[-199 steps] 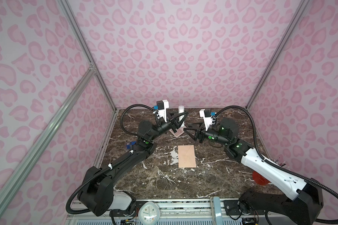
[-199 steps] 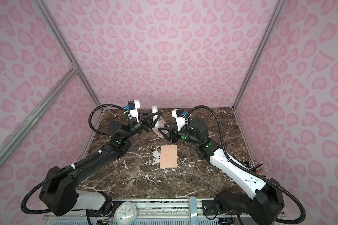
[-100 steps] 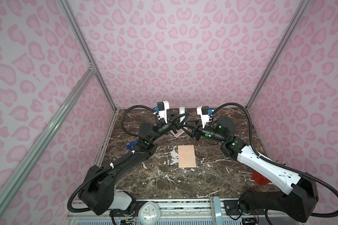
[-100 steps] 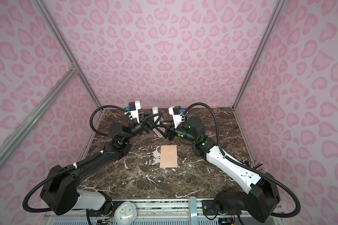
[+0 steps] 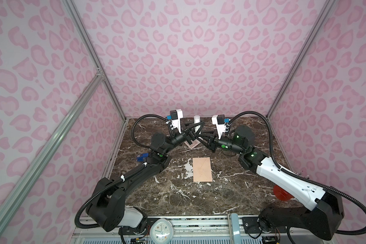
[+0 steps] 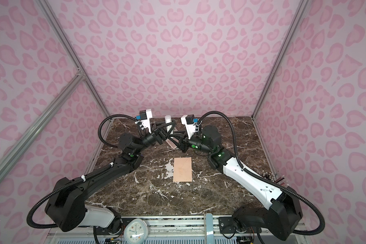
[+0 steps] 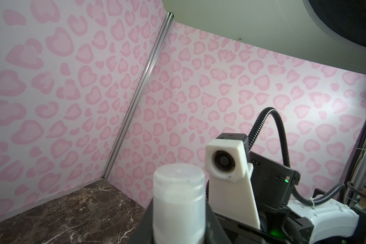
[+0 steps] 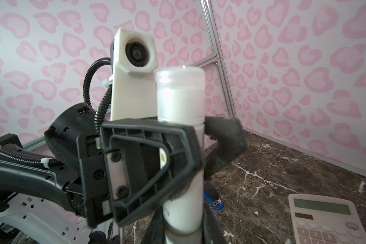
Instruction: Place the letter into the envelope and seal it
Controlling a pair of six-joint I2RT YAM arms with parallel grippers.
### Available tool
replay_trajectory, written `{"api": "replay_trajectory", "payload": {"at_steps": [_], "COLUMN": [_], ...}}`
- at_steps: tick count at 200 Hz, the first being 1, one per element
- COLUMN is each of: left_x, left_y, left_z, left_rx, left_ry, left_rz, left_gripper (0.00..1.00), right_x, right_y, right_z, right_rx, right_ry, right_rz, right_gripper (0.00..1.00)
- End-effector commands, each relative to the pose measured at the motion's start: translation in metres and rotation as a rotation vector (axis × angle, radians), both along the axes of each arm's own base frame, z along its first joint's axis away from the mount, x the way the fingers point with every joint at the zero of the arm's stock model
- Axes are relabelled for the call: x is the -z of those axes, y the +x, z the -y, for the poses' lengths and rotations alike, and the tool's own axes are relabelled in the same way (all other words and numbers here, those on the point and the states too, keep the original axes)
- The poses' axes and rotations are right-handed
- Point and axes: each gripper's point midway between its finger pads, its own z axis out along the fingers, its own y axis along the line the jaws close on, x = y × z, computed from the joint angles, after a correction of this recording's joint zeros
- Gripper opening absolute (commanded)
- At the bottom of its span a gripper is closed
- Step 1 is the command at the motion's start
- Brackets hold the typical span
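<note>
The peach envelope [image 5: 202,172] [image 6: 182,169] lies flat and closed mid-table, untouched. The letter is out of view. At the back, a white glue stick [image 5: 197,120] [image 6: 168,119] [image 7: 179,200] [image 8: 181,99] stands upright in the air between both arms. My left gripper [image 5: 199,126] [image 6: 170,126] [image 7: 179,236] is shut on its middle, one finger on each side. My right gripper [image 5: 200,135] [image 6: 171,135] [image 8: 182,232] is shut on the stick's lower end, just under the left gripper's fingers [image 8: 152,160].
A pink-keyed calculator [image 5: 191,144] [image 8: 325,219] lies on the marble table [image 5: 178,196] under the two grippers. A small blue stapler-like object [image 5: 141,157] [image 8: 212,198] sits at the left. A red object [image 5: 281,193] lies under the right arm. Patterned walls enclose three sides.
My right gripper has moved left to the glue stick and closed on its lower end. The left gripper has kept the stick upright and hardly moved.
</note>
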Motion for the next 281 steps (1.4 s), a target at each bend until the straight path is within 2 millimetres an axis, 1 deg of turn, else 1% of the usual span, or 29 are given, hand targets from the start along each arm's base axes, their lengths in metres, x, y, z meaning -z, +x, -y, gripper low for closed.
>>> {"api": "replay_trajectory", "payload": {"at_steps": [1, 3, 4, 7, 16, 45, 74, 78, 105, 121, 136, 155, 166, 175, 187, 202, 211, 216, 228, 229, 243, 257, 262, 265, 267, 269, 281], "left_x": [-0.003, -0.004, -0.004, -0.003, -0.002, 0.001, 0.001, 0.001, 0.0, -0.001, -0.001, 0.002, 0.006, 0.01, 0.021, 0.038, 0.046, 0.052, 0.064, 0.065, 0.074, 0.081, 0.083, 0.084, 0.084, 0.085, 0.087], "left_y": [-0.008, -0.008, -0.008, -0.008, -0.009, -0.01, -0.011, -0.011, -0.01, -0.01, -0.01, -0.01, -0.01, -0.01, -0.011, -0.012, -0.013, -0.013, -0.014, -0.014, -0.014, -0.013, -0.012, -0.012, -0.012, -0.011, -0.01], "left_z": [0.001, 0.001, 0.001, 0.002, 0.002, 0.003, 0.002, 0.002, 0.0, -0.001, -0.001, -0.003, -0.004, -0.005, -0.005, -0.006, -0.007, -0.008, -0.009, -0.009, -0.012, -0.015, -0.015, -0.016, -0.016, -0.016, -0.016], "left_rx": [0.036, 0.036, 0.037, 0.037, 0.041, 0.042, 0.036, 0.034, 0.01, -0.008, -0.014, -0.029, -0.046, -0.064, -0.081, -0.102, -0.113, -0.116, -0.127, -0.127, -0.149, -0.164, -0.17, -0.174, -0.176, -0.178, -0.187], "left_ry": [-0.007, -0.007, -0.007, -0.005, 0.0, 0.019, 0.035, 0.037, 0.049, 0.058, 0.07, 0.088, 0.111, 0.14, 0.215, 0.315, 0.364, 0.399, 0.475, 0.481, 0.538, 0.58, 0.592, 0.598, 0.602, 0.607, 0.626], "left_rz": [0.03, 0.031, 0.031, 0.029, 0.031, 0.036, 0.046, 0.05, 0.061, 0.069, 0.078, 0.084, 0.085, 0.096, 0.103, 0.119, 0.13, 0.132, 0.146, 0.149, 0.166, 0.177, 0.181, 0.186, 0.187, 0.189, 0.2], "left_gripper": [0.35, 0.35, 0.38, 0.4, 0.42, 0.43, 0.38, 0.33, 0.23, 0.19, 0.16, 0.16, 0.15, 0.15, 0.15, 0.15, 0.15, 0.15, 0.15, 0.15, 0.15, 0.13, 0.13, 0.13, 0.13, 0.13, 0.12], "right_x": [-0.008, -0.008, -0.009, -0.009, -0.009, -0.01, -0.01, -0.009, -0.009, -0.006, -0.004, 0.007, 0.012, 0.014, 0.016, 0.009, 0.001, -0.001, -0.014, -0.012, -0.027, -0.038, -0.039, -0.035, -0.044, -0.047, -0.044], "right_y": [0.004, 0.004, 0.004, 0.004, 0.004, 0.004, 0.003, 0.003, 0.0, -0.002, -0.005, -0.007, -0.008, -0.009, -0.008, -0.005, -0.003, -0.002, 0.002, 0.002, -0.003, -0.006, -0.006, -0.007, -0.008, -0.009, -0.007], "right_z": [0.001, 0.002, 0.002, 0.002, 0.002, 0.003, 0.005, 0.005, 0.006, 0.007, 0.009, 0.014, 0.02, 0.026, 0.037, 0.05, 0.056, 0.059, 0.062, 0.062, 0.057, 0.052, 0.051, 0.049, 0.049, 0.048, 0.045], "right_rx": [0.022, 0.024, 0.025, 0.024, 0.026, 0.03, 0.034, 0.033, 0.029, 0.028, 0.026, 0.039, 0.057, 0.073, 0.097, 0.126, 0.135, 0.137, 0.142, 0.141, 0.085, 0.046, 0.036, 0.027, 0.022, 0.017, 0.009], "right_ry": [0.011, 0.01, 0.011, 0.011, 0.012, 0.01, 0.008, 0.006, 0.0, -0.011, -0.023, -0.064, -0.095, -0.116, -0.139, -0.148, -0.149, -0.154, -0.161, -0.165, -0.177, -0.171, -0.17, -0.175, -0.164, -0.16, -0.172], "right_rz": [0.037, 0.037, 0.038, 0.038, 0.039, 0.041, 0.042, 0.042, 0.041, 0.038, 0.035, 0.015, 0.01, 0.008, -0.004, -0.024, -0.038, -0.052, -0.087, -0.094, -0.124, -0.179, -0.198, -0.22, -0.214, -0.22, -0.296], "right_gripper": [0.21, 0.21, 0.21, 0.21, 0.21, 0.21, 0.21, 0.21, 0.21, 0.23, 0.27, 0.42, 0.49, 0.51, 0.53, 0.53, 0.53, 0.52, 0.51, 0.51, 0.48, 0.48, 0.48, 0.48, 0.48, 0.48, 0.48]}}
